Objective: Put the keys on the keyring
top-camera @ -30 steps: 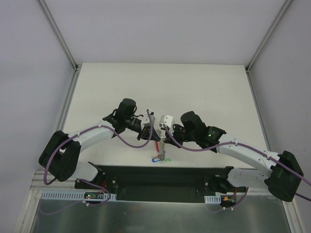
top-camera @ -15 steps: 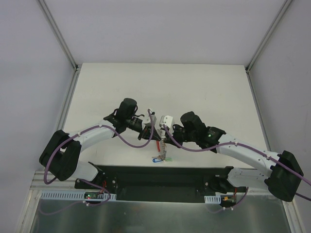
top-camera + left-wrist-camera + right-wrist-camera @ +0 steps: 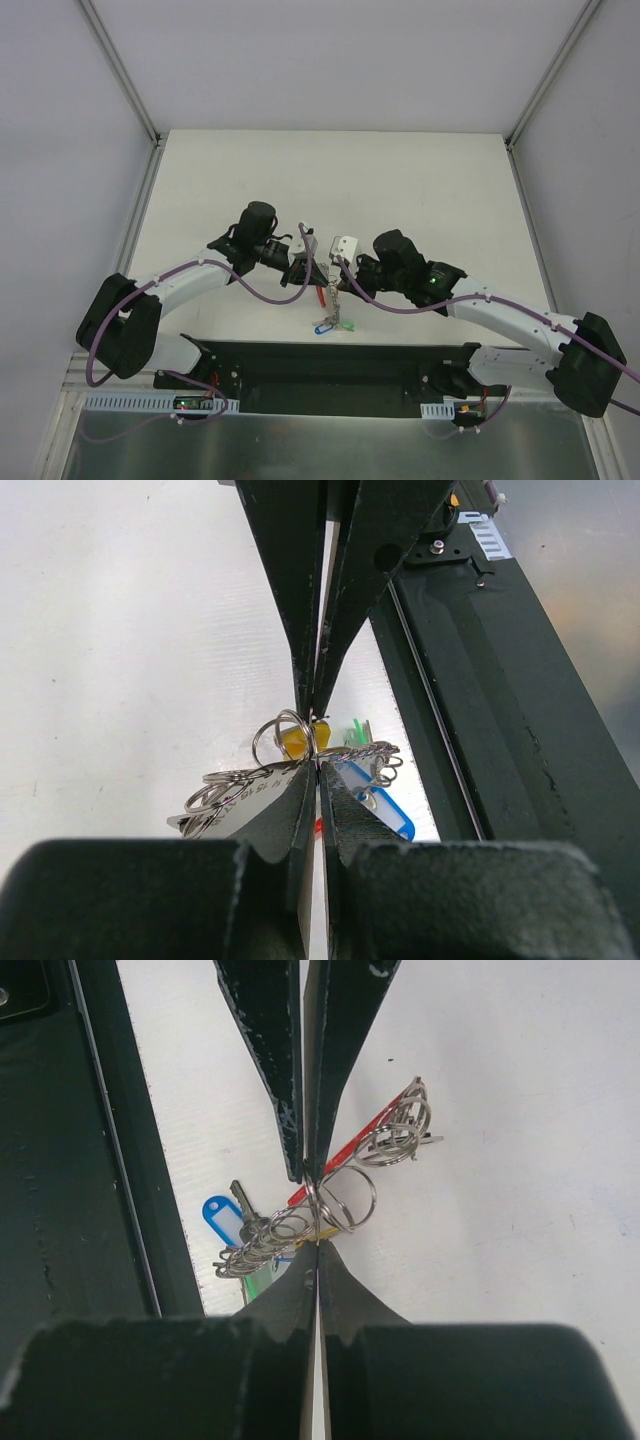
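My two grippers meet tip to tip just above the table's near edge. The left gripper (image 3: pixel 316 284) (image 3: pixel 318 766) and the right gripper (image 3: pixel 336 290) (image 3: pixel 317 1243) are both shut on the thin metal ring of the keyring (image 3: pixel 343 1196) (image 3: pixel 284 736), from opposite sides. The keyring's red band (image 3: pixel 352 1153) runs off behind the ring. The keys hang in a bunch below: a blue tag (image 3: pixel 220 1222) (image 3: pixel 386 811) (image 3: pixel 324 326), a yellow cap (image 3: pixel 295 742), a green cap (image 3: pixel 357 730) and a stamped silver key (image 3: pixel 238 798). Several small rings (image 3: pixel 262 1244) link them.
The black base plate (image 3: pixel 330 365) of the arms runs along the near edge, right beside the hanging keys. Purple cables (image 3: pixel 270 292) loop under both wrists. White walls with metal corner posts (image 3: pixel 150 135) enclose the table.
The left arm has shifted slightly to the left and both grippers have stayed shut at the ring. The bunch of keys has barely moved.
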Available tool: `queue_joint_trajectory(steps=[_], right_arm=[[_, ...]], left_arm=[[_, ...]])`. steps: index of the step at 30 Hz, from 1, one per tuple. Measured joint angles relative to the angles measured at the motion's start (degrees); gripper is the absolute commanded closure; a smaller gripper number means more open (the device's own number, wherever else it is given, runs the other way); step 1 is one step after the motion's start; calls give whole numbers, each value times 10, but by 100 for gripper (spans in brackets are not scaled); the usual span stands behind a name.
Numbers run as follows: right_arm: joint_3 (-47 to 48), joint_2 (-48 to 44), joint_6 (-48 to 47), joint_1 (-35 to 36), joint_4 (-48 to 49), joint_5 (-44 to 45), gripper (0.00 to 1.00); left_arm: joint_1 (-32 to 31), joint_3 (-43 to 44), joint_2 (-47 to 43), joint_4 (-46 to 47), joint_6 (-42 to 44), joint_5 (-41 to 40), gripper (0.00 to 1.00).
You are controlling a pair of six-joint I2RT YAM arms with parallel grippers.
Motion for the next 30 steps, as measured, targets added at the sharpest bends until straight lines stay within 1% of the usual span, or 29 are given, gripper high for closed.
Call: queue_joint_trajectory(steps=[30], right_arm=[[-1,-2,0,-1,4,3,99]], left_arm=[[0,0,0,0,0,-9,100]])
